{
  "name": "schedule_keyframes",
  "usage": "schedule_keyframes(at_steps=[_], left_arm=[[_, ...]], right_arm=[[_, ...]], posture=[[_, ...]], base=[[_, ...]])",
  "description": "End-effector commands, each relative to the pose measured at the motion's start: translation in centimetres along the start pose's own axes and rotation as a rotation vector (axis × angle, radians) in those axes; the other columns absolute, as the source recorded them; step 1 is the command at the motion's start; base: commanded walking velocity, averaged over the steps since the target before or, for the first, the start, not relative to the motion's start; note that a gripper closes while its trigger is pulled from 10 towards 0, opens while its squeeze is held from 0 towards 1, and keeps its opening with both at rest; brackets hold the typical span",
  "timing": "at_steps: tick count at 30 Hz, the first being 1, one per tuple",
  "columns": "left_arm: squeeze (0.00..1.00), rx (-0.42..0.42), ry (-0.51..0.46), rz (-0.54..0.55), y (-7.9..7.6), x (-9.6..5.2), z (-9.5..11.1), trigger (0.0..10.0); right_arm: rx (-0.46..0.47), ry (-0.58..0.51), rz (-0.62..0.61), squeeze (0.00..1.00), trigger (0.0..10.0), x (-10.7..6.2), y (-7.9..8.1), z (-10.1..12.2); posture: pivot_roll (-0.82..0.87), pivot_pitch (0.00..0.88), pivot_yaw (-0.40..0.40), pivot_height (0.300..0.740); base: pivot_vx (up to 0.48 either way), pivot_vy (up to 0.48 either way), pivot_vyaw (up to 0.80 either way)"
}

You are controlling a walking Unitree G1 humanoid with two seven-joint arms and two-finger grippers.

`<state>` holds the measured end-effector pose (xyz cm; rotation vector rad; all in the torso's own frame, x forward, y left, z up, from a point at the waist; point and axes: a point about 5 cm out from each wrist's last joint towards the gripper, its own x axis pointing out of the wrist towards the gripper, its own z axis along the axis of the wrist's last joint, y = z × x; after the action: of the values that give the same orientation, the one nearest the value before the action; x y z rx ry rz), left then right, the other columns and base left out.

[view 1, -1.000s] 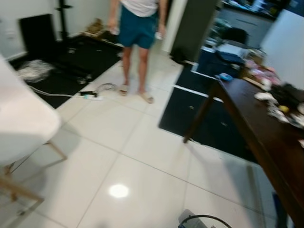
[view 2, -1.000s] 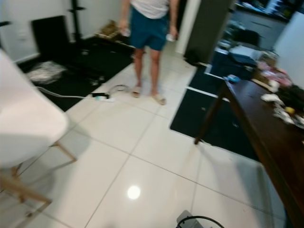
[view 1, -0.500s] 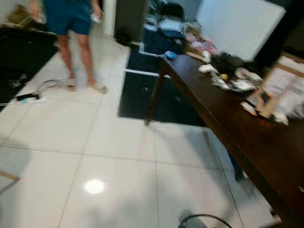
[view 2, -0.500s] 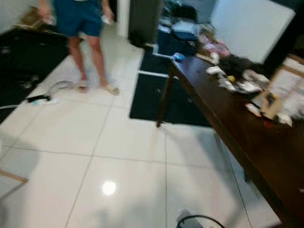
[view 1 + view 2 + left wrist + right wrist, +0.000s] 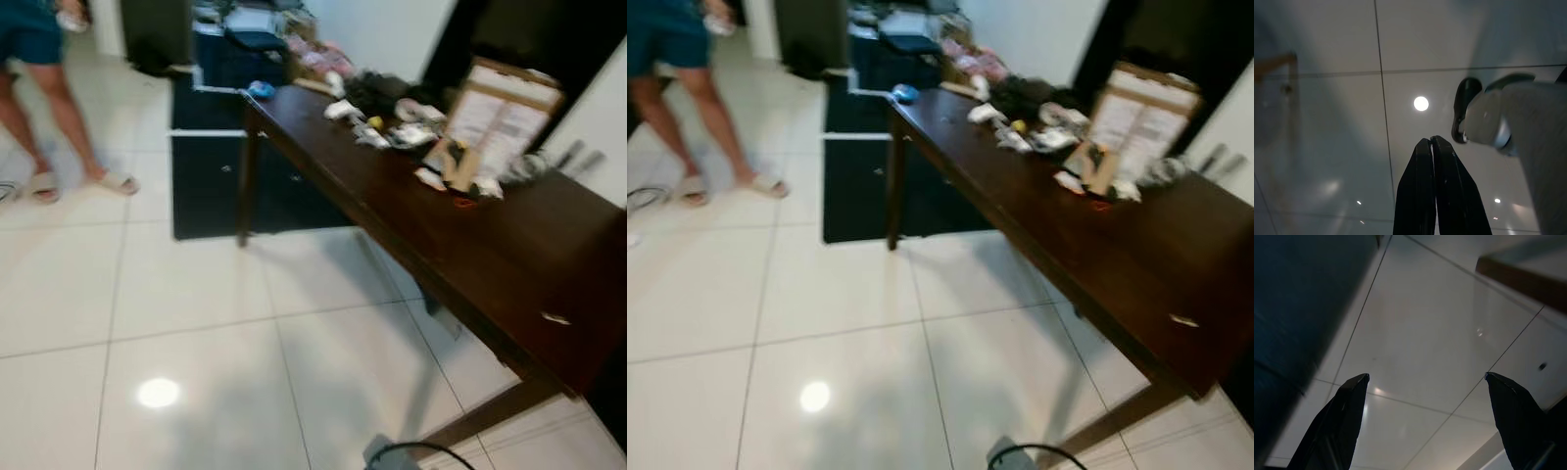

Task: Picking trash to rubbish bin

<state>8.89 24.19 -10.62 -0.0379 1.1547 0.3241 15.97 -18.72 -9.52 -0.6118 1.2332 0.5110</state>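
White glossy tile floor (image 5: 196,323); dark wood table (image 5: 490,255) runs near-right to far-centre. Crumpled trash (image 5: 377,132) scattered on its far half w/ a cardboard box (image 5: 500,122); blurred, orientation unclear. Person (image 5: 44,88) far left. Left gripper (image 5: 1432,147) pressed closed, right gripper (image 5: 1425,382) spread wide, both over floor.

The white tiled floor (image 5: 196,313) lies open ahead and to the left — broad room to pass. On the right the dark desk (image 5: 470,245) runs diagonally, its far half crowded with clutter (image 5: 411,132) (blurred), its near end bare. A person (image 5: 686,98) stands far left, beside a black rug (image 5: 211,186).
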Motion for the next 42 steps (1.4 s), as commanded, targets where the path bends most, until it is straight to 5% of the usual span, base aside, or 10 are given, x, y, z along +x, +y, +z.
schedule_keyframes(at_steps=[1, 15, 22, 42], left_arm=[[0.0, 0.014, 0.034, -0.035, -1.0, -0.1, -0.9, 10.0], [0.0, 0.189, 0.023, -0.059, -0.5, 0.1, 0.3, 10.0], [0.0, 0.266, -0.028, -0.068, 0.1, 0.4, 2.8, 10.0], [0.0, 0.217, -0.004, -0.079, -0.3, 0.2, 1.5, 10.0]], right_arm=[[-0.003, 0.024, 0.002, 0.0, 10.0, 0.0, 0.0, -0.7], [0.164, -0.057, -0.052, 0.0, 10.0, 0.2, 0.8, 0.2], [0.225, -0.033, -0.041, 0.0, 10.0, 0.4, 2.3, -0.9], [0.187, -0.005, -0.08, 0.0, 10.0, 0.3, 1.7, -1.9]], posture=[[0.26, 0.079, -0.132, 0.74], [0.2, 0.061, -0.015, 0.74], [0.18, 0.071, 0.04, 0.74], [0.22, 0.082, -0.004, 0.74]], base=[[0.0, 0.0, -0.8], [0.0, 0.0, -0.11], [0.0, 0.0, 0.0], [0.22, 0.0, 0.0]])
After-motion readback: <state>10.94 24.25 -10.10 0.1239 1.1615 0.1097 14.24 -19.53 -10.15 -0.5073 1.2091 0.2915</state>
